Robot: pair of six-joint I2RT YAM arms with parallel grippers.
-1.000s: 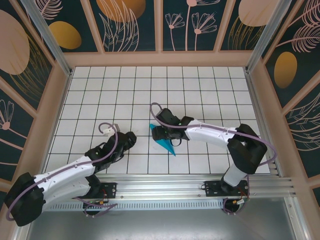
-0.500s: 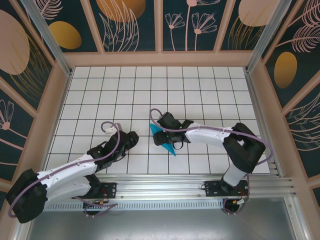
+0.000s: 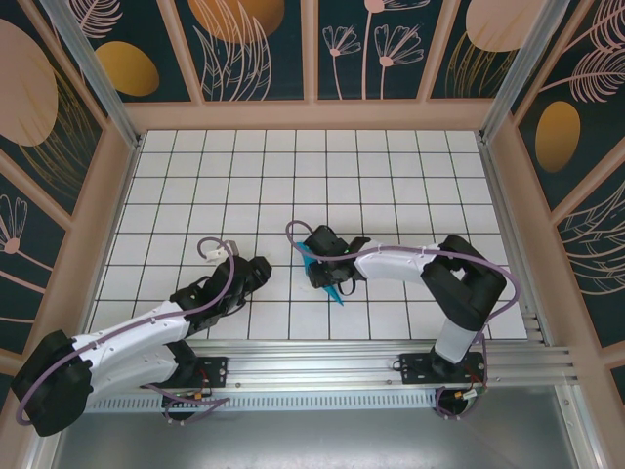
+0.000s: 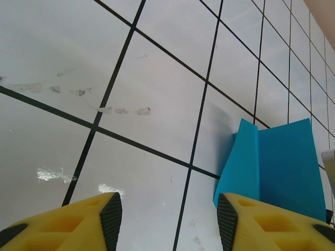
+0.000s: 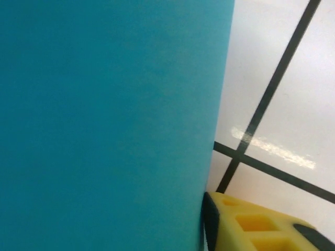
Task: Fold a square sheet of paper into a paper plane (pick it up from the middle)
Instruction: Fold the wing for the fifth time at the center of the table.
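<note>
The teal-blue paper plane (image 3: 334, 290) lies folded and pointed near the middle of the tiled table, its tip aimed at the near edge. My right gripper (image 3: 324, 270) sits over its wider end and is closing on it. In the right wrist view the paper plane (image 5: 104, 120) covers most of the picture, pressed against one yellow finger (image 5: 251, 227); the other finger is hidden behind it. My left gripper (image 3: 261, 270) is open just left of the plane, not touching it. In the left wrist view the plane (image 4: 277, 167) stands up beyond the right finger (image 4: 229, 215), and bare tile lies between the fingers.
The white tiled table (image 3: 195, 186) is walled by wooden rails (image 3: 312, 115) at the back and both sides. An aluminium rail (image 3: 322, 376) carrying the arm bases runs along the near edge. Open tiles stretch behind both grippers.
My right gripper has shifted slightly nearer and lower over the paper, covering more of it. The left gripper crept a little toward the plane and then held still.
</note>
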